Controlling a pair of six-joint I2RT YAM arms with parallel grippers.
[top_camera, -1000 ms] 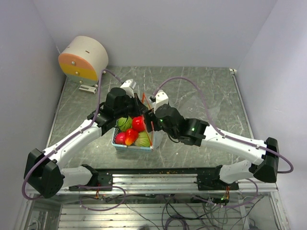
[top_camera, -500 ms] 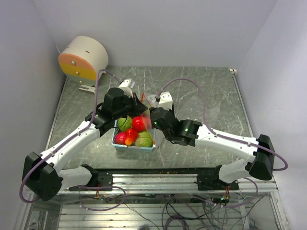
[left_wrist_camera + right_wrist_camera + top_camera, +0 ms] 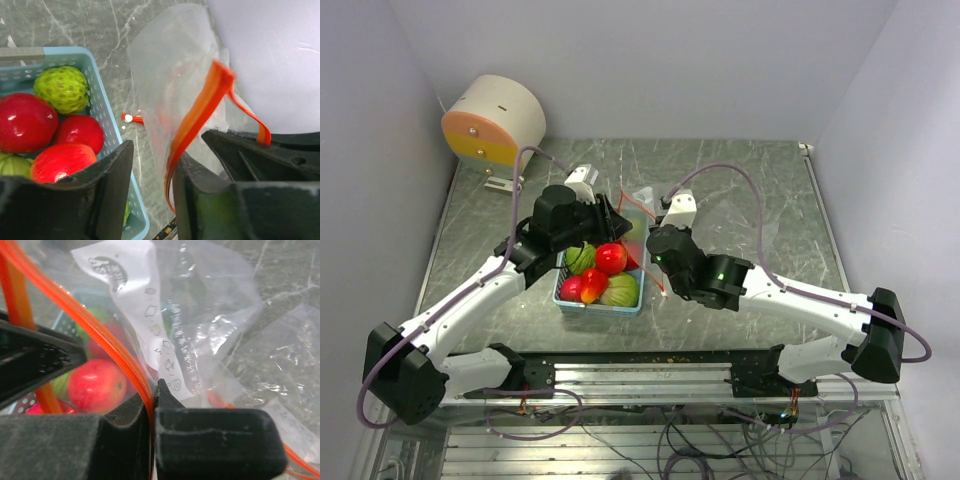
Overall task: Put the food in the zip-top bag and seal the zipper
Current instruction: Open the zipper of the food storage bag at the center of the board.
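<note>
Nothing legible anywhere. Only print: on a white panel (image 3: 150,315) of the zip-top bag (image 3: 220,300), seen from the right wrist. A dark oval logo (image 3: 106,269) at its top, small outline symbols and a line of tiny characters below, all too blurred to read.

The food (image 3: 599,273), glossy red and ribbed green toy fruits plus 1 yellow-red, is piled in a light blue basket (image 3: 572,301); 7 show from above. The clear, crinkly bag (image 3: 170,65) hangs lifted just beside the basket's right edge, with a white printed panel on it. Its orange zipper (image 3: 200,107) is parted into 2 strips, 1 pinched between the right fingers (image 3: 215,435).
</note>
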